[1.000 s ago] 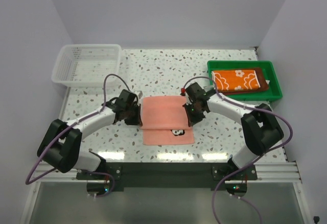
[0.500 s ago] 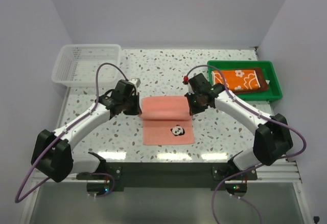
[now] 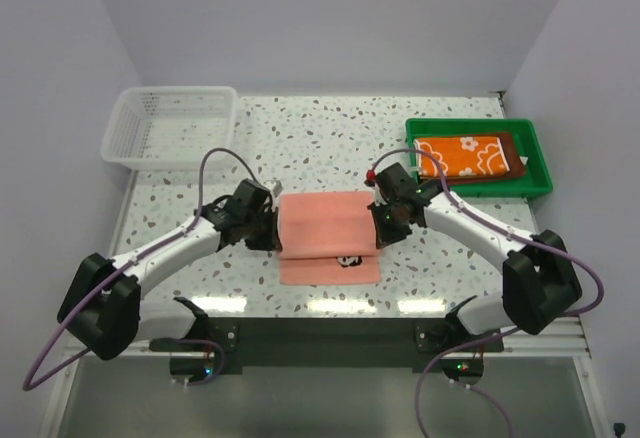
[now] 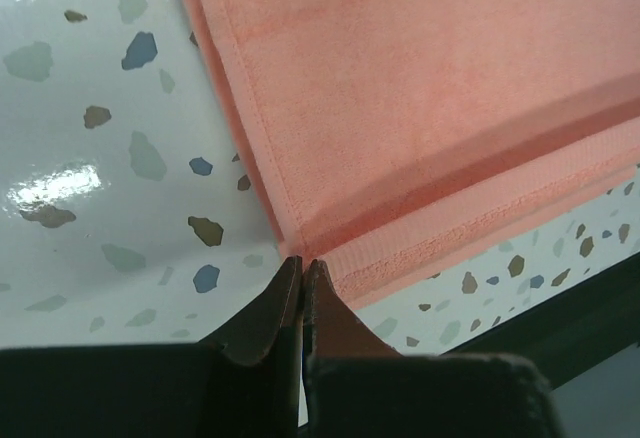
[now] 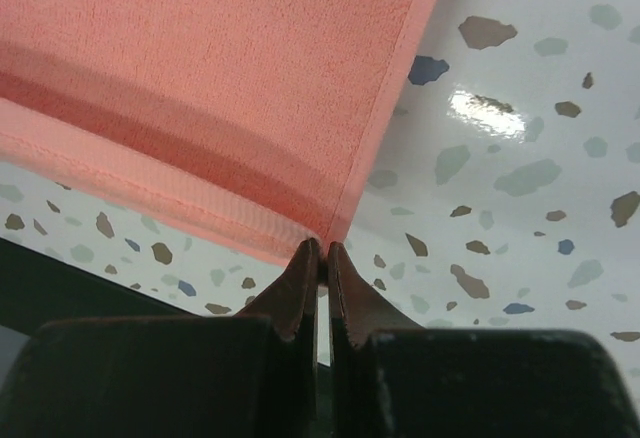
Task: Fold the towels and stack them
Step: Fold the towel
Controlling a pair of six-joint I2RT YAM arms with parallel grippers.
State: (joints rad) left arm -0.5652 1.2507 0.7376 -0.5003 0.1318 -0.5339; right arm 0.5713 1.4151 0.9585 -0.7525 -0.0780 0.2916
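Two pairs of jaws, both mine, are biting on one cloth right now. The salmon towel (image 3: pixel 328 220) is lying on the speckled table (image 3: pixel 320 138), left of the green tray (image 3: pixel 478 189) and a little nearer to my bases than the tray is. I am doubling it over on itself. The upper layer is covering most of the lower one, and a strip of the lower layer with a small panda print (image 3: pixel 347 258) is peeking out along the side closest to me.

My right gripper (image 3: pixel 378 230) is working just off the tray's near left corner, between the tray and the cloth. Its jaws are squeezing down to a sliver on the towel's hem, and in the right wrist view the gripper (image 5: pixel 320 248) is meeting the folded corner of the towel (image 5: pixel 200 58) right at its tips.

My left gripper (image 3: pixel 274 232) is sitting on the side of the towel away from the tray, pinching the opposite hem just as tightly. In the left wrist view the gripper (image 4: pixel 301 263) is pressing together where the two layers of the towel (image 4: pixel 450 88) are meeting.

Inside the tray, an orange towel with white flowers (image 3: pixel 465 155) is resting flat on a dark brown towel (image 3: pixel 517 158), which is showing only around the edges. Well left of the tray, at about the same depth, a white mesh basket (image 3: pixel 120 148) is standing.
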